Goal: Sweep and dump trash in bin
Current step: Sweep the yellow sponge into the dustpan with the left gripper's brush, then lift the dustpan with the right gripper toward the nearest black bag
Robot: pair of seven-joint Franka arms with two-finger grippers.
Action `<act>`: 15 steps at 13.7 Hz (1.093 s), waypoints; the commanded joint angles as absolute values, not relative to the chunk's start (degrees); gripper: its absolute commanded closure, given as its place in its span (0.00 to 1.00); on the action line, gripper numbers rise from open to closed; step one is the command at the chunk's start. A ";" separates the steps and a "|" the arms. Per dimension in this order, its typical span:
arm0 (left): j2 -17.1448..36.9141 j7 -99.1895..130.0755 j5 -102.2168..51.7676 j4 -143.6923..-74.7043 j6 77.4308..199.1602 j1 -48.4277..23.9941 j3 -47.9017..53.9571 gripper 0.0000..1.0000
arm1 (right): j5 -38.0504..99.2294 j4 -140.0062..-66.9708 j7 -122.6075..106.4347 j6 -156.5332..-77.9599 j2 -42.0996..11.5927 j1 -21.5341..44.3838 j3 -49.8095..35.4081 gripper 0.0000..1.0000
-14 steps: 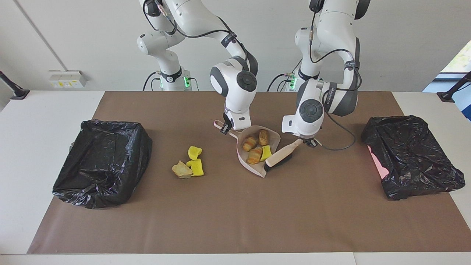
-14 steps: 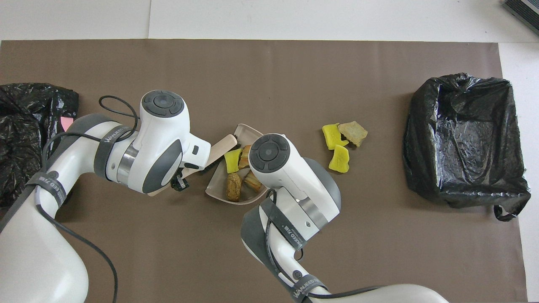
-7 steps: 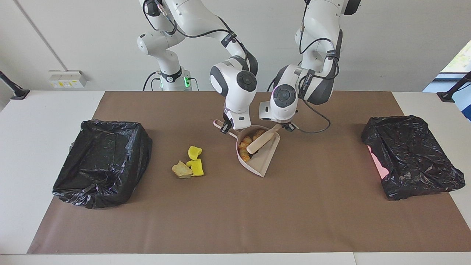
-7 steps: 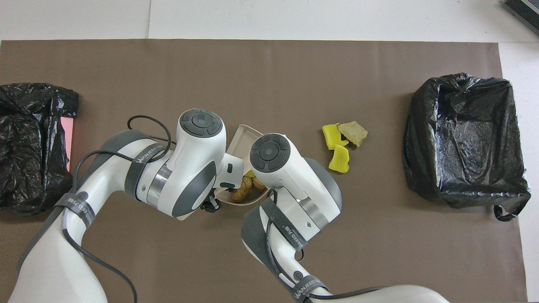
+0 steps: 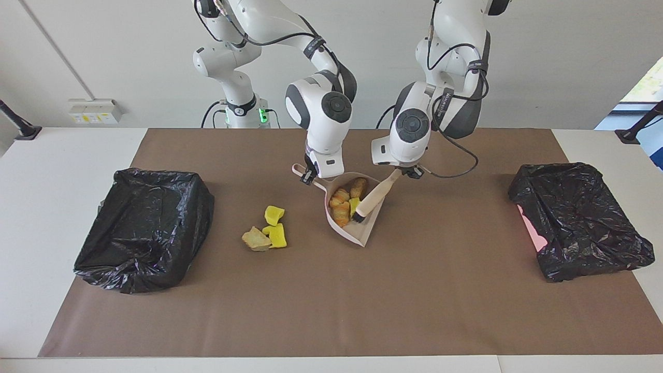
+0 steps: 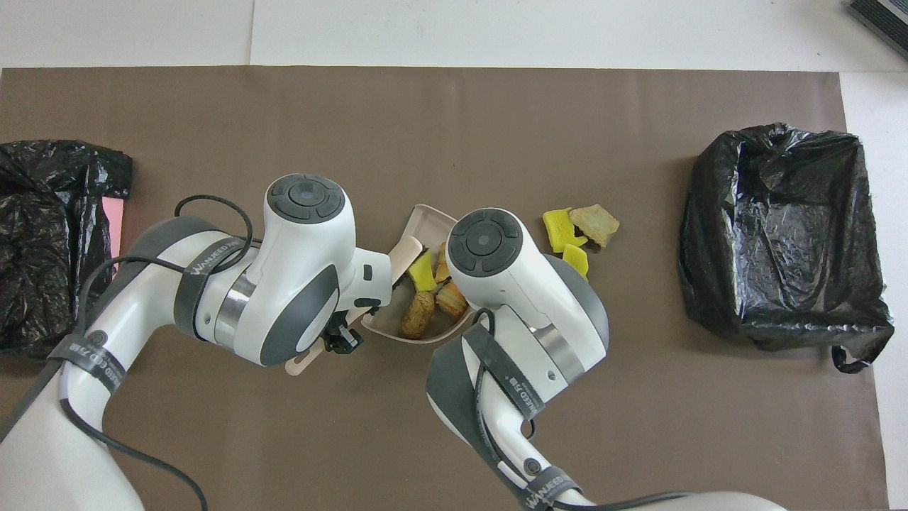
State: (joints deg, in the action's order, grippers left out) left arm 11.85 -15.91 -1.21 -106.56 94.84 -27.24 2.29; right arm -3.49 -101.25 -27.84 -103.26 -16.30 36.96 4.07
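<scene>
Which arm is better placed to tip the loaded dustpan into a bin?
Probably the right: its claw holds the dustpan by the handle, and the open bin sits at its end. The left claw holds the brush.

Glossy crinkled black plastic bin liner (image 5: 142,228), matt brown paper table cover (image 5: 331,300).

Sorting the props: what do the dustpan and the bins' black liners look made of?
Dustpan: probably smooth matte plastic, pale pink, thin moulded walls. Liners: thin glossy plastic film, crinkled with shiny highlights, draped over box-shaped bins.
</scene>
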 commanded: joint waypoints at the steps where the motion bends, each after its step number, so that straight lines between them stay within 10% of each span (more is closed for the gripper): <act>1: 10.55 -11.87 -0.53 -107.58 95.71 -26.72 2.29 1.00 | -3.43 -101.34 -30.84 -101.52 -14.07 35.25 3.69 1.00; 15: 5.55 8.79 -0.44 -117.23 108.10 -27.25 2.37 1.00 | -3.43 -101.34 -42.36 -97.91 -5.54 25.93 3.87 1.00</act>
